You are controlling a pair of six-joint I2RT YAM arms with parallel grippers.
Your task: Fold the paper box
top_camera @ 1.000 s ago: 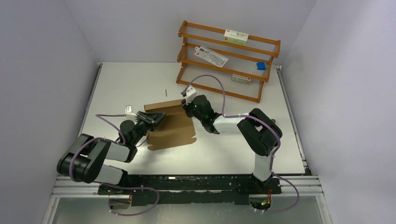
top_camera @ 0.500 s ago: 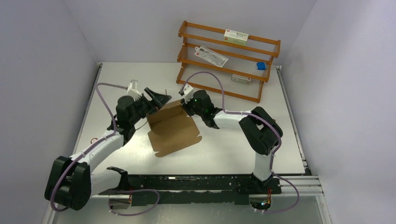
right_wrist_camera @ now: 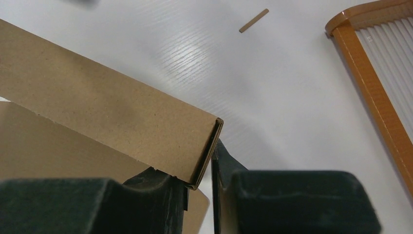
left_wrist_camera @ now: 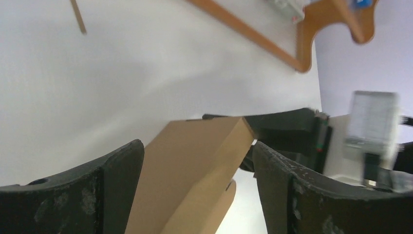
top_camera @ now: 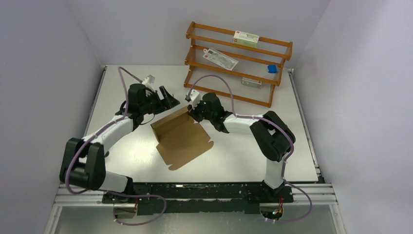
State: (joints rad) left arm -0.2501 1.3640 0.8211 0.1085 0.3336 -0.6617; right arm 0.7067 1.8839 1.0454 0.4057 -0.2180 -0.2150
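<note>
white matte table before the slatted wooden rack: the paper box, plain brown cardboard, lies flat, one wall raised on its rack side. left wrist view: left gripper gapes, holding nothing. right wrist view: right gripper pinches the doubled wall's end.

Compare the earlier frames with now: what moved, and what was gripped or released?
The left end effector let go of the plain brown cardboard paper box, opened, and withdrew toward the table's rear edge. The box swung slightly, its near edge drifting right. The right end effector stayed clamped on the folded wall's far end; the orange wooden rack is unchanged.
</note>
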